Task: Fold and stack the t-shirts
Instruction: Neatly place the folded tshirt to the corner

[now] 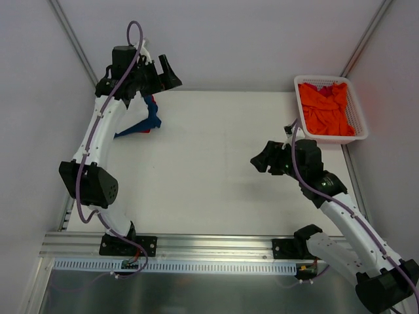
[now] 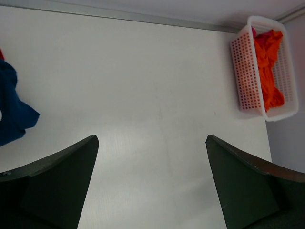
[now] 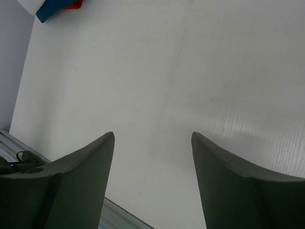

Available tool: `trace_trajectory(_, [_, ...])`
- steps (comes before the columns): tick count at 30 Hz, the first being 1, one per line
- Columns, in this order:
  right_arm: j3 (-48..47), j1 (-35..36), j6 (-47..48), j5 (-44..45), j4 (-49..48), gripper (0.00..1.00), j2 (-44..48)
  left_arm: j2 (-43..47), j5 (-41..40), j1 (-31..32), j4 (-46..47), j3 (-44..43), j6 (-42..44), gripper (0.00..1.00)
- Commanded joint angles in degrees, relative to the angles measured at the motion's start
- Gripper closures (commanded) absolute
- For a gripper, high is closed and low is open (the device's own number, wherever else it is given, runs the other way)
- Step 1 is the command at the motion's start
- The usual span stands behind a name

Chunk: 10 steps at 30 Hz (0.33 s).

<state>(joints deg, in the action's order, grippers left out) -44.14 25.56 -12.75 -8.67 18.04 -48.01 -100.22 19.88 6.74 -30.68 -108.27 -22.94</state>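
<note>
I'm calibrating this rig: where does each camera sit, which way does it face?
Top external: above, behind the bases, looking down on the white table; both arms show.
Left wrist: on its arm, faces the white plastic lattice basket; open left tool shows.
Right wrist: on its arm, faces mostly bare table, with a bit of the dark blue cloth t-shirt in the top-left corner; open right tool shows.
All three share that t-shirt.

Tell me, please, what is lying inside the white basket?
A crumpled orange t-shirt fills the basket, with a strip of pinkish-red cloth at the far end. Whatever lies under the orange cloth is covered.
</note>
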Motion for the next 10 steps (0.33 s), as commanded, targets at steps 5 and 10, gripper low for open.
trace_trajectory(5, [-3.8,-0.4,0.9,5.3,2.1,0.29,0.6,6.8,-1.2,6.2,2.6,7.2,1.1,0.02])
trace_trajectory(10, [-4.6,-0.3,0.8,6.3,3.6,0.31,0.8,10.7,-0.5,9.8,5.6,14.6,0.9,0.03])
